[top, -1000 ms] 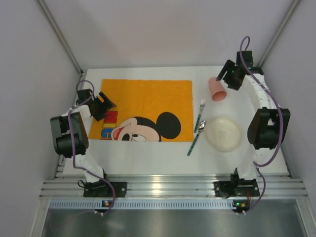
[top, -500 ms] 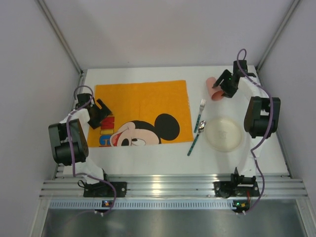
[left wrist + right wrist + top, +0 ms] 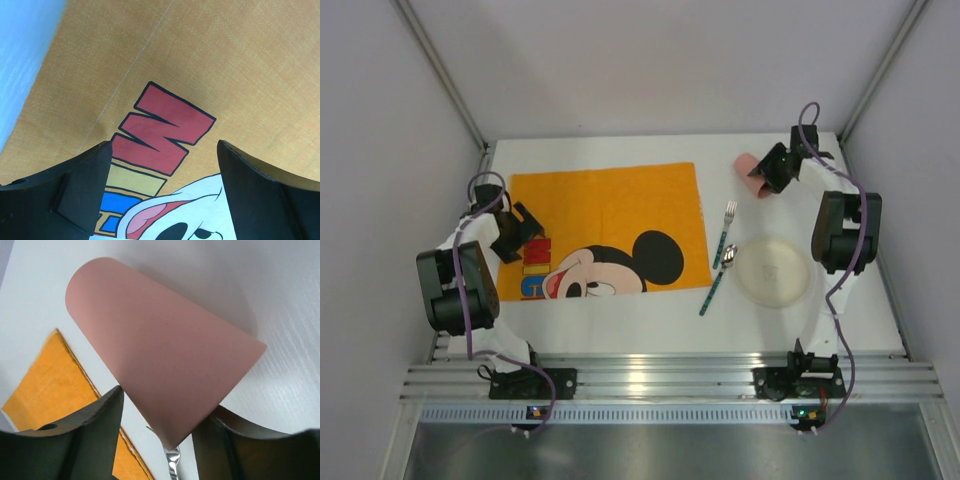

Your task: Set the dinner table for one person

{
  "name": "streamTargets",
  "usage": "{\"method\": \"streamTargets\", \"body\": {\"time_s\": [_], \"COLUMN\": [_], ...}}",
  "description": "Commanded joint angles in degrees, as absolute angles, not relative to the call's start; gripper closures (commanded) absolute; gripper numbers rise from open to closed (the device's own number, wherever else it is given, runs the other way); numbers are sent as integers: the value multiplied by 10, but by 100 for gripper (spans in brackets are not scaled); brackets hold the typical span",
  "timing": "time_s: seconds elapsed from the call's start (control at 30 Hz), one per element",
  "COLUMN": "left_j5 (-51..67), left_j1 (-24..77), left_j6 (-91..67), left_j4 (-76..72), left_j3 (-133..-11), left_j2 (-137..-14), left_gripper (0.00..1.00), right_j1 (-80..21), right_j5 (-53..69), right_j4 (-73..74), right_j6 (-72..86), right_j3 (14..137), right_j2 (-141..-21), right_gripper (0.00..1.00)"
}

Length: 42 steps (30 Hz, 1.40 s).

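The white dinner table (image 3: 620, 325) carries an orange Mickey Mouse placemat (image 3: 610, 225) on its left half. A pink cup (image 3: 750, 166) lies on its side at the back right. My right gripper (image 3: 770, 172) is half open and closing, with a finger close on either side of the cup's rim end (image 3: 170, 355). My left gripper (image 3: 523, 232) is open low over the placemat's left edge, above the coloured letters (image 3: 165, 127). A fork (image 3: 725, 228), a spoon (image 3: 719, 275) and a cream plate (image 3: 773, 270) lie to the right of the placemat.
An aluminium rail (image 3: 650, 380) runs along the near edge of the table, with both arm bases on it. Grey walls close in the left, right and back. The fork tip shows under the cup in the right wrist view (image 3: 172, 462).
The placemat has slid left and turned slightly along with my left gripper. My right gripper has come down and forward from the back corner onto the pink cup.
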<state>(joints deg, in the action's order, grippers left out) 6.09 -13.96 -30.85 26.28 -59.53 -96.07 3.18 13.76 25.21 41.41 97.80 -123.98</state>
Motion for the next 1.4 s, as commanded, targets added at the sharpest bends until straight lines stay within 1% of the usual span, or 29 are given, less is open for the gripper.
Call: {"method": "streamTargets", "body": {"time_s": [0.0, 0.03, 0.1, 0.13, 0.23, 0.27, 0.3, 0.33, 0.37, 0.4, 0.43, 0.5, 0.57, 0.67, 0.87, 1.07, 1.17, 1.2, 1.27, 1.3, 1.33, 1.37], "left_j5": [52, 52, 54, 55, 60, 63, 66, 69, 75, 79, 86, 109, 123, 145, 172, 192, 196, 197, 200, 201, 200, 201], "left_j1": [-143, -142, -142, -142, -143, -142, -142, -142, -143, -142, -143, -142, -141, -140, -140, -134, -131, -131, -130, -130, -130, -129], "left_j6": [-299, -297, -293, -290, -280, -279, -278, -274, -273, -273, -278, -281, -283, -274, -264, -266, -268, -270, -272, -272, -273, -274], "left_j4": [285, 288, 294, 298, 308, 308, 309, 308, 308, 308, 302, 287, 272, 272, 270, 262, 258, 257, 252, 251, 248, 248], "left_j3": [-624, -628, -636, -641, -657, -663, -664, -663, -659, -654, -647, -614, -585, -576, -567, -558, -556, -556, -555, -553, -552, -551], "left_j2": [-949, -951, -950, -947, -940, -939, -936, -931, -929, -926, -916, -895, -884, -878, -860, -853, -852, -853, -853, -853, -855, -857], "left_gripper": [10, 10, 10, 10, 10, 10, 10, 10, 10, 10, 10, 10, 10, 11, 11, 11, 11, 11, 11, 11, 11, 11], "right_j1": [38, 39, 38, 38, 30, 17, 7, 4, -37, -53, -68, -109, -140, -175, -233, -251, -257, -258, -265, -267, -271, -272], "right_j5": [121, 118, 115, 117, 108, 99, 78, 72, 67, 53, 51, 56, 74, 103, 122, 86, 76, 66, 59, 56, 56, 58], "right_j4": [212, 211, 207, 207, 238, 261, 288, 347, 383, 422, 500, 568, 604, 614, 721, 749, 770, 773, 775, 771, 768, 766], "right_j6": [422, 420, 412, 403, 376, 364, 348, 315, 297, 281, 253, 243, 250, 252, 218, 227, 224, 222, 219, 218, 217, 216], "right_j3": [1006, 1006, 1006, 1009, 1028, 1043, 1093, 1124, 1205, 1253, 1300, 1413, 1419, 1367, 1441, 1445, 1452, 1455, 1461, 1462, 1466, 1470], "right_j2": [-1230, -1229, -1226, -1227, -1216, -1213, -1214, -1224, -1233, -1247, -1261, -1303, -1305, -1300, -1381, -1390, -1398, -1400, -1398, -1396, -1393, -1391], "right_gripper": [49, 57, 69, 82, 100, 100, 100, 100, 100, 100, 100, 100, 100, 100, 100, 100, 96, 83, 65, 47, 41, 36]}}
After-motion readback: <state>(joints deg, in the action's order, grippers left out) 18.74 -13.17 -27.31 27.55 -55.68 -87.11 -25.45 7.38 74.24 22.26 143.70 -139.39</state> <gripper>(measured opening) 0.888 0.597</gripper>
